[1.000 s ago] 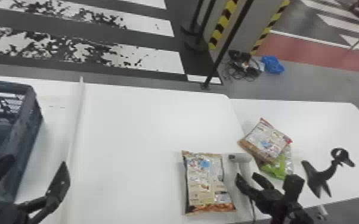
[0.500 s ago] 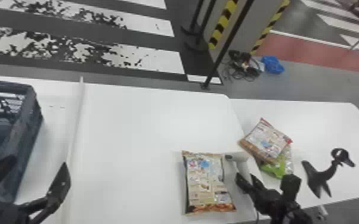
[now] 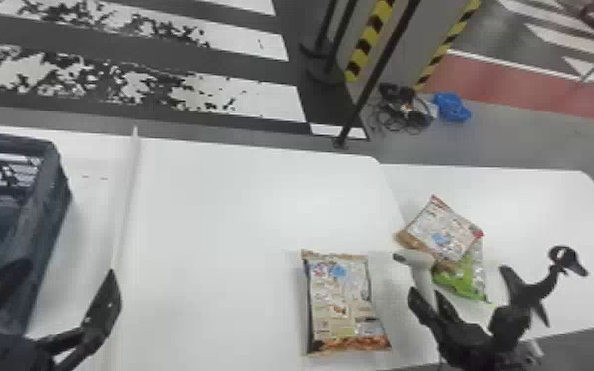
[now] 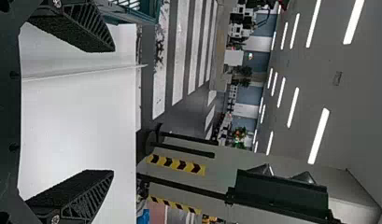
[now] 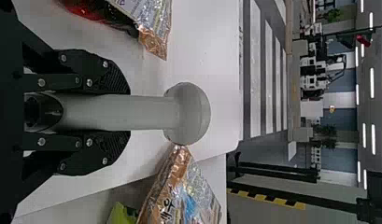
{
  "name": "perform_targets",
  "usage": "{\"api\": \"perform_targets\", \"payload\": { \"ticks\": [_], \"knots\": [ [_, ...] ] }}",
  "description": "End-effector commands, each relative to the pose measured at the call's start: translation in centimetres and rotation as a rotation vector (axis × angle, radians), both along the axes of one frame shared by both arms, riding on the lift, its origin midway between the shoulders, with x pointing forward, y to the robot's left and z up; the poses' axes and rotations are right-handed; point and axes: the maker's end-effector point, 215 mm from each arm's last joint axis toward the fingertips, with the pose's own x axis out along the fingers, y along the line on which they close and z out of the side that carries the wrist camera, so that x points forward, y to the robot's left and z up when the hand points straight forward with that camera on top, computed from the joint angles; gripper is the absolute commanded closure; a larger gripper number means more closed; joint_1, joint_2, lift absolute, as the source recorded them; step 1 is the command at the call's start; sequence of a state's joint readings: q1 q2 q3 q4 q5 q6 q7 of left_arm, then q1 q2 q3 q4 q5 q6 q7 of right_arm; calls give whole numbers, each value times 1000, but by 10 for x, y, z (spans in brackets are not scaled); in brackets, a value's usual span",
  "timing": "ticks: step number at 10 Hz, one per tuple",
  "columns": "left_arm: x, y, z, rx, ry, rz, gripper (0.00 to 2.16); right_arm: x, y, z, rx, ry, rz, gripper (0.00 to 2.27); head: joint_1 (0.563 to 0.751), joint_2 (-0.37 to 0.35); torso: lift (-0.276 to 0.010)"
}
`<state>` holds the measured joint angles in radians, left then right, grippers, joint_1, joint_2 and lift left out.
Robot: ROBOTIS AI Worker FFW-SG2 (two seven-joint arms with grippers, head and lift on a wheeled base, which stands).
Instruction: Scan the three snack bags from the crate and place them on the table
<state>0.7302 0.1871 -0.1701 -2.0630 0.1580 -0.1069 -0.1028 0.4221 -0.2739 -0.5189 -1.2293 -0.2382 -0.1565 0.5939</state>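
Note:
In the head view my right gripper (image 3: 427,297) holds the white scanner (image 3: 420,262) at the right, between a snack bag (image 3: 343,306) lying flat on the main table and two overlapping bags on the right table: a brown-edged bag (image 3: 441,232) atop a green one (image 3: 466,276). In the right wrist view my right gripper (image 5: 125,112) is closed around the handle of the scanner (image 5: 186,113). My left gripper (image 3: 66,274) stands open near the crate's (image 3: 49,217) right side; in the left wrist view nothing is between the fingers of the left gripper (image 4: 112,111).
A black stand (image 3: 533,291) is on the right table, right of the right gripper. A thin white strip (image 3: 126,197) runs along the main table (image 3: 241,212) beside the crate. Black posts (image 3: 375,74) rise from the floor beyond the far edge.
The right gripper and scanner have shifted slightly right, away from the single bag and toward the overlapping pair. The left arm and the bags have stayed put.

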Motion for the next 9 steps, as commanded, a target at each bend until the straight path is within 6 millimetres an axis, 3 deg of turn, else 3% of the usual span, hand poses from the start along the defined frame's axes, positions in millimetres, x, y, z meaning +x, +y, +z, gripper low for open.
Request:
{"api": "perform_targets", "payload": {
  "ticks": [1,3,5,9],
  "knots": [
    [-1,-2,1,-5,-4,-2,63,-19,7,19,19,-43,-18,2078,695,-350,-37],
    [-2,-7,-2,-11,-4,-7,63,-53,33,55,22,-145,-33,2091,695,-350,-37],
    [0,-10,-2,-14,-6,-11,63,-76,59,72,24,-190,-14,2111,695,-350,-37],
    [2,-9,-9,-12,-2,-6,63,-103,87,70,51,-185,11,2111,695,-350,-37]
  ]
}}
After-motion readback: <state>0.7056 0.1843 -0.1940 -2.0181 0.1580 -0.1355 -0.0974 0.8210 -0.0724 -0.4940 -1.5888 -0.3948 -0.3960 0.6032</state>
